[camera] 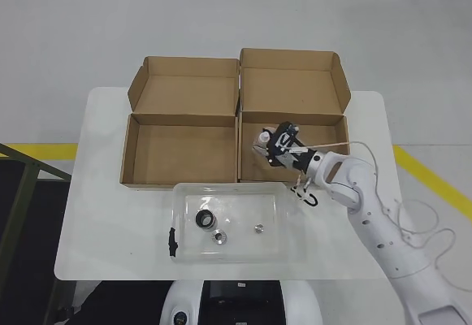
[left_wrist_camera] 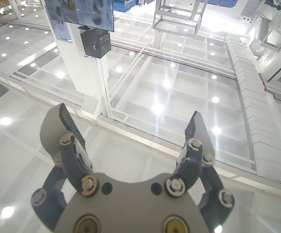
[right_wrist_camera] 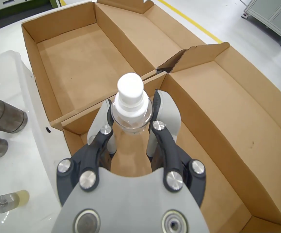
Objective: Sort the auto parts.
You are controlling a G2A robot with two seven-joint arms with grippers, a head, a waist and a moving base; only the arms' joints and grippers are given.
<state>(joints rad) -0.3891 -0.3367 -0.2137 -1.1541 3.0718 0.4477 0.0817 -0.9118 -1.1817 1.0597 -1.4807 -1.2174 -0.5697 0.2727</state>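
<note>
While the right hand point(right_wrist_camera: 132, 109) gripped a small white-capped bottle point(right_wrist_camera: 130, 86) over the right box point(right_wrist_camera: 215, 122), both it and the left box point(right_wrist_camera: 82, 56) looked bare, so sorting had barely begun. A sleeve point(camera: 206, 218), a ring point(camera: 219, 237) and a stud point(camera: 258, 228) waited in the clear tray point(camera: 276, 244). Top view added a black piece point(camera: 171, 241) at the tray's edge; left wrist view gave the left hand point(left_wrist_camera: 129, 112), spread wide, empty.

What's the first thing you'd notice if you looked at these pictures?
The right gripper holds a small clear bottle with a white cap above the right cardboard box. The left cardboard box sits open right beside it. Nearer the robot, a clear tray holds a few metal parts.
</note>
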